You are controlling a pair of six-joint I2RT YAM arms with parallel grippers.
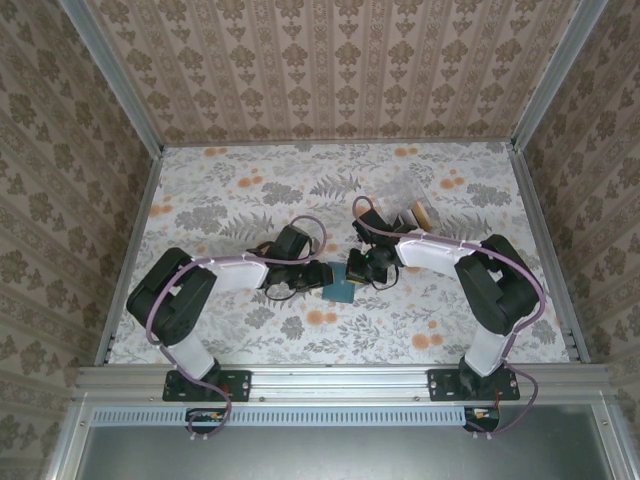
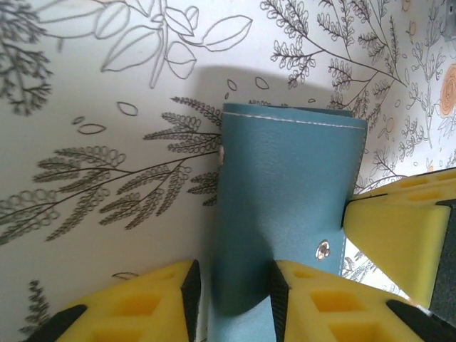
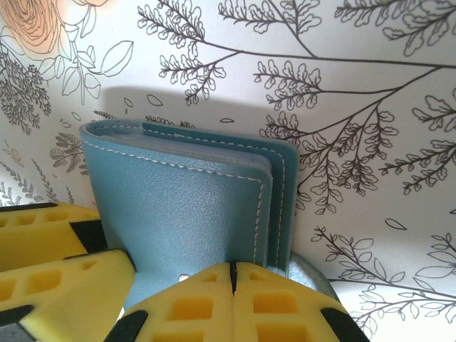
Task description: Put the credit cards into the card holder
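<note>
Left tool (image 2: 234,286): your jaws are part open, one pad either side of the card holder's (image 2: 288,185) near edge. It looks clamped, but a thin pale sliver beside the left pad means I can't swear to full contact.
Right tool (image 3: 231,269): your fingers are fully closed, pads meeting on a seam right against the holder's front leaf. Nothing shows between them. I can't tell if a thin layer is pinched.
Tool spacing: seen from above, your two tools sit nose to nose over the holder.
Card holder: it's mid tabletop (image 1: 220,190), between both tools. It's folded, the two teal leaves just parted at the free edge, with the snap stud (image 2: 323,249) on the outside. No card shows in or at any pocket.
Credit cards (image 1: 418,214): a small tan-and-pale pile on the tabletop beyond your right arm, well apart from the holder. Too small to count.
Done: you've got the holder in hand and nothing more, as far as the views show.
Left to do: open the holder enough to expose the pockets, fetch each card, slot them in.
Progress call: very early, every card is yet to go in.
Next move, my read: pin one leaf with one tool and peel the free leaf with the other.
</note>
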